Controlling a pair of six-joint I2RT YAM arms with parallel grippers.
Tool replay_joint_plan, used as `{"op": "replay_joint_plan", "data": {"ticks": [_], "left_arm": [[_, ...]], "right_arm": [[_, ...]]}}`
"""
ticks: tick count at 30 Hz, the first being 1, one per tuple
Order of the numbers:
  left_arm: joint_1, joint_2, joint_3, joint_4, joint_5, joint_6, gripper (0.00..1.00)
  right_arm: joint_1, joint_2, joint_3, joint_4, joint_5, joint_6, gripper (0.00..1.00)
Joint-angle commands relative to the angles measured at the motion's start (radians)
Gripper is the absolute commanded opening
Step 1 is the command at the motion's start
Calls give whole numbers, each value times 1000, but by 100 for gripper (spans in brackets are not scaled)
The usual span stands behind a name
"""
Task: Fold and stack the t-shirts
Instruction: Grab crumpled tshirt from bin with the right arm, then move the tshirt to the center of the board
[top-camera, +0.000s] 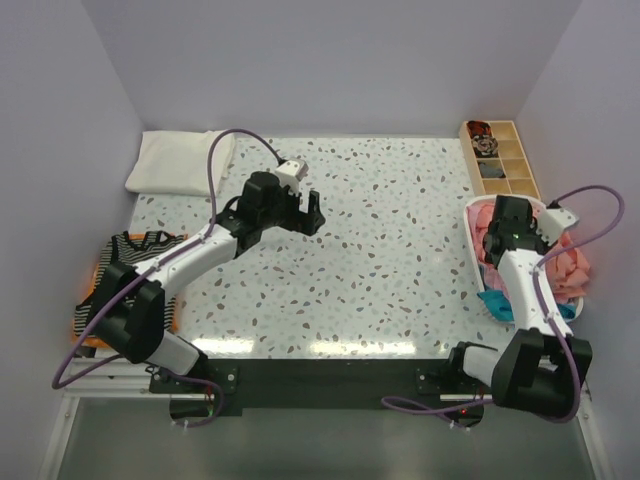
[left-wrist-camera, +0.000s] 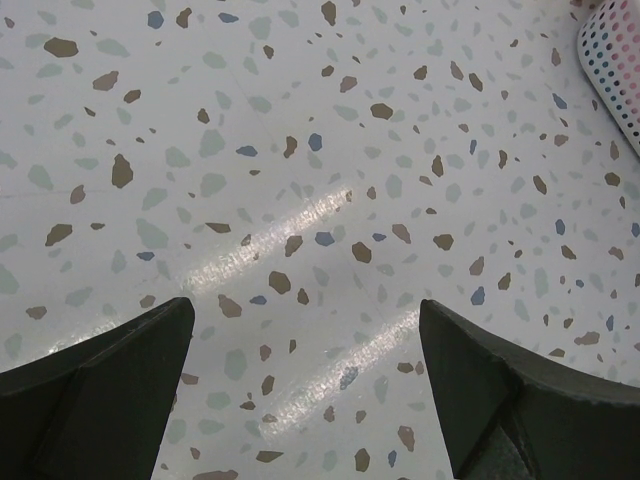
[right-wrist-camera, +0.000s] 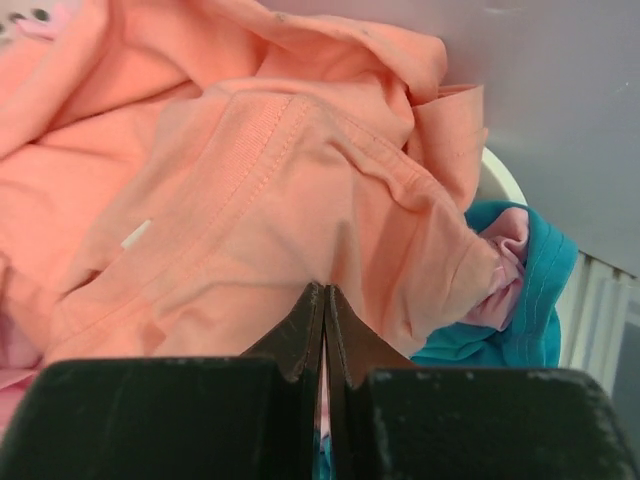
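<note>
In the right wrist view a salmon-pink t-shirt with a small white neck label lies crumpled on top of a teal t-shirt and a pink one. My right gripper is shut on a pinched fold of the salmon-pink cloth. From above, that gripper reaches down into the white basket holding the salmon-pink pile. My left gripper hovers over the speckled table, open, its fingers wide apart with only tabletop between them.
A black-and-white striped t-shirt lies on an orange one at the table's left edge. A white folded cloth sits at the back left. A wooden compartment box stands at the back right. Teal cloth hangs over the basket's near end.
</note>
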Motion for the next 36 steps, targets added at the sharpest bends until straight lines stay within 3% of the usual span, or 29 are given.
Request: {"op": "replay_joint_plan", "data": {"ticks": [1, 11, 18, 19, 22, 24, 30, 36], "left_arm": [[6, 8, 40, 29, 18, 0, 100], [6, 9, 34, 37, 16, -4, 100], [6, 5, 37, 37, 16, -5, 100], [6, 6, 35, 40, 16, -5, 100], [6, 6, 37, 45, 18, -10, 100], [6, 6, 37, 46, 19, -13, 100], [6, -6, 27, 52, 12, -20, 100], [6, -38, 6, 54, -46, -48, 100]], "right_arm": [[-3, -157, -39, 116, -52, -56, 0], [-5, -237, 4, 182, -371, -164, 0], [-3, -272, 79, 245, -824, -246, 0], [0, -266, 121, 243, -978, -271, 0], [20, -252, 190, 246, -1255, -276, 0], [38, -249, 218, 257, -1352, -271, 0], [195, -177, 338, 248, -1828, -316, 0], [380, -200, 332, 326, -1969, -300, 0]]}}
